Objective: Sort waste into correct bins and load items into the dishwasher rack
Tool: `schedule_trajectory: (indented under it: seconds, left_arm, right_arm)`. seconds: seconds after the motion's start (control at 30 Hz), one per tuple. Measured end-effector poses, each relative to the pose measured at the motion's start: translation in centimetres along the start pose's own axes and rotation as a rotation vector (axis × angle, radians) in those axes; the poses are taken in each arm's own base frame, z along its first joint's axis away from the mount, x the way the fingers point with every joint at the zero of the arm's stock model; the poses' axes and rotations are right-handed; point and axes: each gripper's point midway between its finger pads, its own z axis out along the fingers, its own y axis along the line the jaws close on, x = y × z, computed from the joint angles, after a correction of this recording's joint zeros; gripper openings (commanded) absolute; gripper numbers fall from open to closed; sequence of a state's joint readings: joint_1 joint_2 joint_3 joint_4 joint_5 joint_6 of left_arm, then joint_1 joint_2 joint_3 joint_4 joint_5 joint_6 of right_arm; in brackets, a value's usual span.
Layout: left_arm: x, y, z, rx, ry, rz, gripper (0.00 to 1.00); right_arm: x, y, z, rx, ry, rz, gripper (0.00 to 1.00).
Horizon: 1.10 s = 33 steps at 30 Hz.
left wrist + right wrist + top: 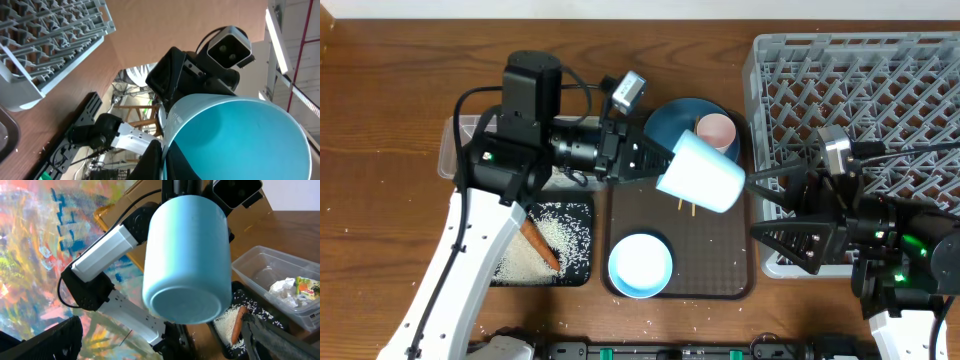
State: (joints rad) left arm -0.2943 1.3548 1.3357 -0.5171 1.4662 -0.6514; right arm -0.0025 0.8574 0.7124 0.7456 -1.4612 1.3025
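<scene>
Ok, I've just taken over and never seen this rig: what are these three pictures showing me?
Two robot arms work at a table. The overhead view looks straight down; the other two come from a camera on each wrist. The left gripper holds a light blue cup in the air, tipped sideways, facing the open right gripper. Below, a brown tray carries a blue plate, pink cup, white-blue bowl and chopsticks. The black tray holds rice and a carrot; the clear tub holds a crumpled wrapper. The grey rack stands by the right arm.
</scene>
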Motion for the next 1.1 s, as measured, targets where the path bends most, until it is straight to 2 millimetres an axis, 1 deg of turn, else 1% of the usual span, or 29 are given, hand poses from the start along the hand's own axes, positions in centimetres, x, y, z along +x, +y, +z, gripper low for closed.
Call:
schedule_trajectory:
  seconds: [0.17, 0.3, 0.43, 0.53, 0.6, 0.67, 0.73, 0.9, 1.1]
  left_arm:
    - [0.6, -0.2, 0.7, 0.006, 0.027, 0.007, 0.06]
    - [0.8, -0.3, 1.2, 0.008, 0.041, 0.009, 0.06]
    - [1.1, -0.4, 1.4, 0.010, 0.050, 0.010, 0.06]
    - [1.2, -0.3, 1.8, 0.005, 0.055, 0.013, 0.06]
    - [1.2, -0.2, 2.0, -0.001, 0.056, 0.013, 0.06]
    - [1.3, -0.1, 2.1, -0.008, 0.055, 0.014, 0.06]
    - [1.1, 0.1, 2.2, -0.020, 0.046, 0.015, 0.06]
    - [0.9, 0.3, 2.2, -0.032, 0.034, 0.017, 0.06]
    - [0.6, 0.6, 2.2, -0.053, 0.017, 0.035, 0.06]
  right_arm:
    - [0.1, 0.3, 0.4, -0.015, 0.004, 0.001, 0.98]
    - [0.0, 0.1, 0.5, -0.018, 0.000, 0.006, 0.93]
    - [0.1, -0.3, 0.9, -0.030, 0.008, 0.016, 0.86]
    - [0.0, -0.6, 1.2, -0.034, 0.007, 0.023, 0.84]
    - [-0.2, -0.9, 1.3, -0.031, -0.001, 0.028, 0.81]
    - [-0.4, -1.3, 1.3, -0.026, -0.012, 0.028, 0.72]
    - [-0.5, -1.4, 1.3, -0.025, -0.015, 0.020, 0.67]
    - [-0.5, -1.4, 1.6, -0.032, -0.020, 0.016, 0.69]
    - [-0.6, -1.9, 1.7, -0.026, -0.023, 0.035, 0.69]
